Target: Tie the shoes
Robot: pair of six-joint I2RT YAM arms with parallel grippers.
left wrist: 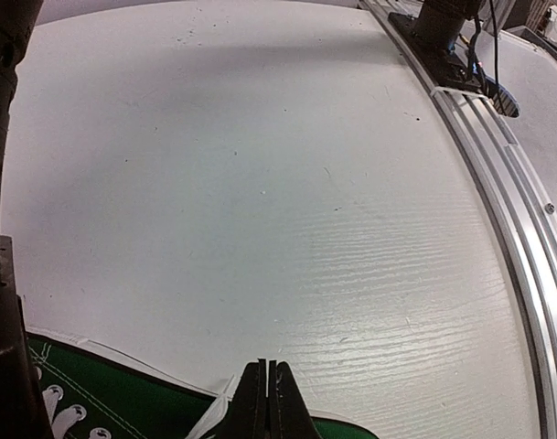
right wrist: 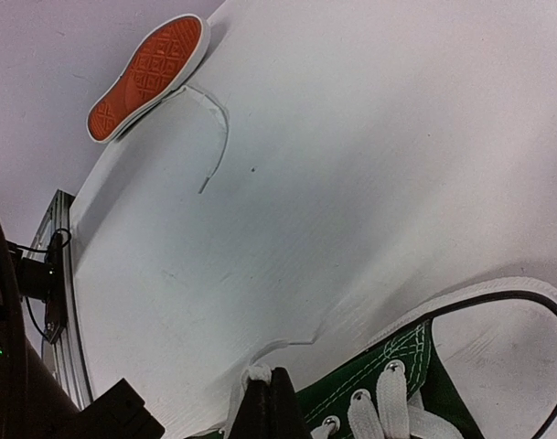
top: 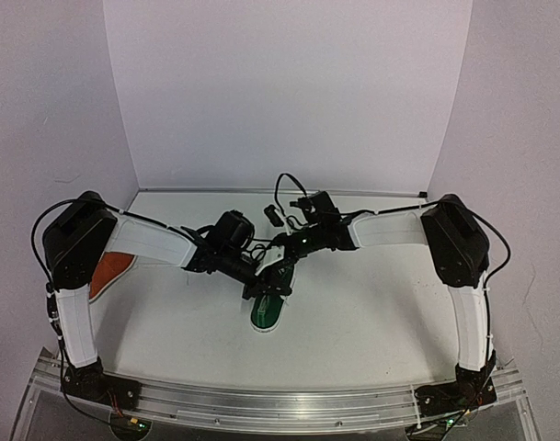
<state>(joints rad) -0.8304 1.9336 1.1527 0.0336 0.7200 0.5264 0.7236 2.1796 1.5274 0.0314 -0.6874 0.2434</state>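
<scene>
L gripper (left wrist: 267,368) and R gripper (right wrist: 268,375) each clamped shut on white lace end (right wrist: 252,375) of dark green canvas sneaker (right wrist: 369,366) mid-table, prob. to draw ends apart for knot; orange-red rubber-soled sneaker (right wrist: 148,78) sideways far left, untouched.

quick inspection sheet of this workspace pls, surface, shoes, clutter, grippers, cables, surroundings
surface: white table, a few small specks, no spills seen
job's things: green shoe mid-table under both wrists, no bow seen; orange shoe on its side by the left wall, its loose lace trailing on the table
clutter: nothing seen
grippers: left gripper and right gripper both shut, each apparently pinching a white lace of the green shoe
cables: black cable looping above the right wrist
surroundings: pale walls on three sides; metal rail at the near edge
</scene>
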